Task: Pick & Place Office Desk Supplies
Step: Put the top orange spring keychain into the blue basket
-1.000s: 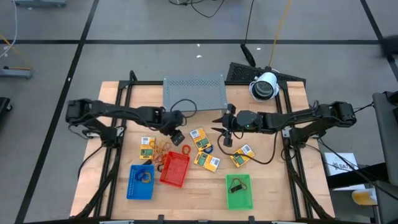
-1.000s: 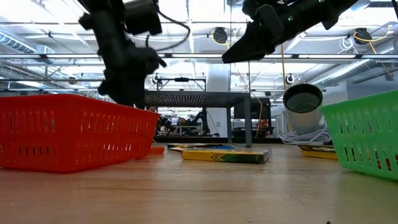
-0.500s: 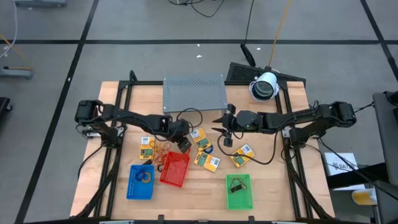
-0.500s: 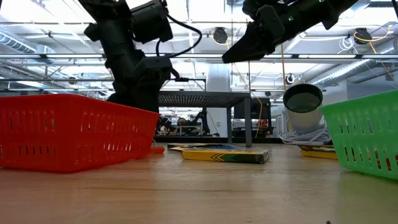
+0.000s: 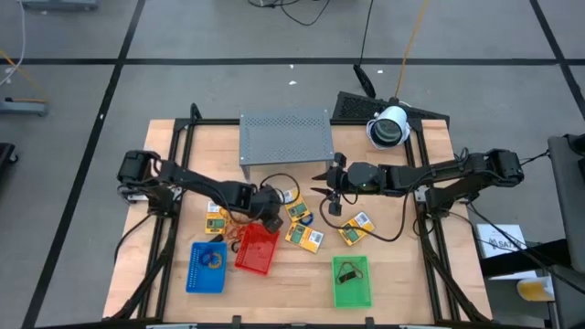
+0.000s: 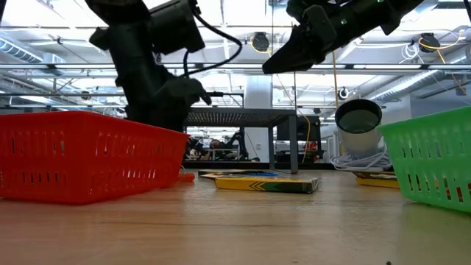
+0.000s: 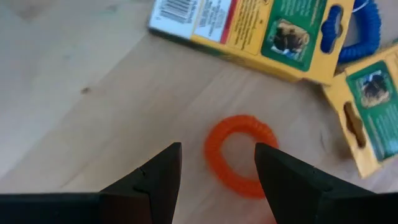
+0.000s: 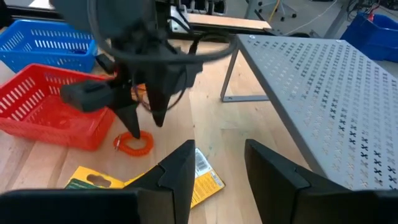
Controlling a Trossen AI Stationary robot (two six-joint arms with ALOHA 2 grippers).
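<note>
My left gripper [image 5: 271,213] is open and points down just above an orange coiled ring [image 7: 239,154] that lies flat on the wood; the ring [image 8: 134,143] shows between its fingertips [image 7: 217,171], and no touch can be seen. Yellow packets [image 7: 249,28] lie flat just beyond it, with a blue coiled ring [image 7: 356,32] beside them. More packets [image 5: 304,238] and loose rubber bands [image 5: 239,219] lie mid-table. My right gripper [image 5: 320,183] is open and hangs high above the table [image 6: 276,62], right of the middle.
The red tray [image 5: 256,249] sits close to the left gripper on its near side, the blue tray [image 5: 207,267] left of that, and the green tray [image 5: 352,281] near the front right. A grey perforated rack [image 5: 286,137] and a white round object [image 5: 388,126] stand at the far edge.
My left arm has reached down and toward the near edge, bringing its open gripper over the orange ring beside the red tray. The right arm has kept still.
</note>
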